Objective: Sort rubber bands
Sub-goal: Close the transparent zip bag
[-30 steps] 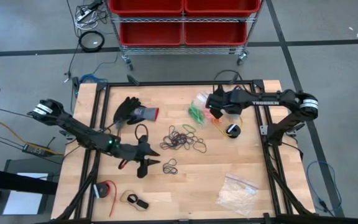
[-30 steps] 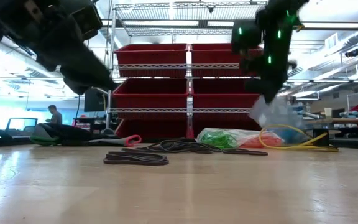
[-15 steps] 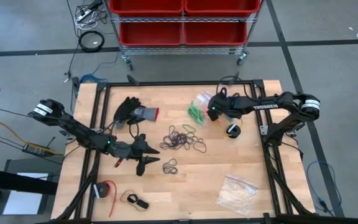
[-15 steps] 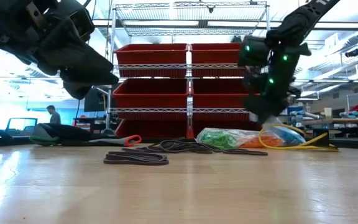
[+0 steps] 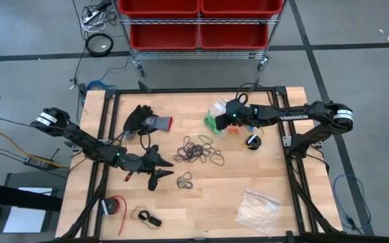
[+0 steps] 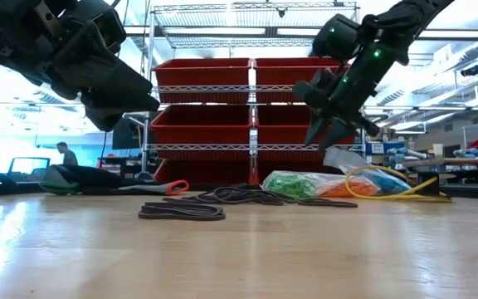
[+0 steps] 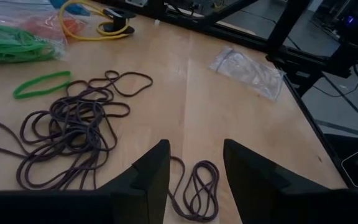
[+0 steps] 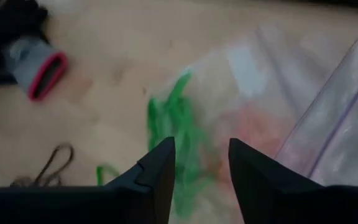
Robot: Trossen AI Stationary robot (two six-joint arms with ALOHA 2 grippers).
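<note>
Beside black rubber bands (image 5: 198,152): glove (image 5: 142,121), yellow cable (image 5: 244,138).

My four camera views
One looks straight down over the table (image 5: 262,175); another sits level at its edge; both wrist cameras hover close, sharing the dark rubber bands (image 5: 198,151).

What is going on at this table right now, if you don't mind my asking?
Two dark robot arms are sorting thin rubber bands on a wooden table. The right gripper, fingers open and empty, hangs over the green bands in a clear plastic bag at the far side. The left gripper, also open and holding nothing, hovers near a small pair of dark bands. A larger tangle of dark bands lies unsorted mid-table, a loose green band beside it.
</note>
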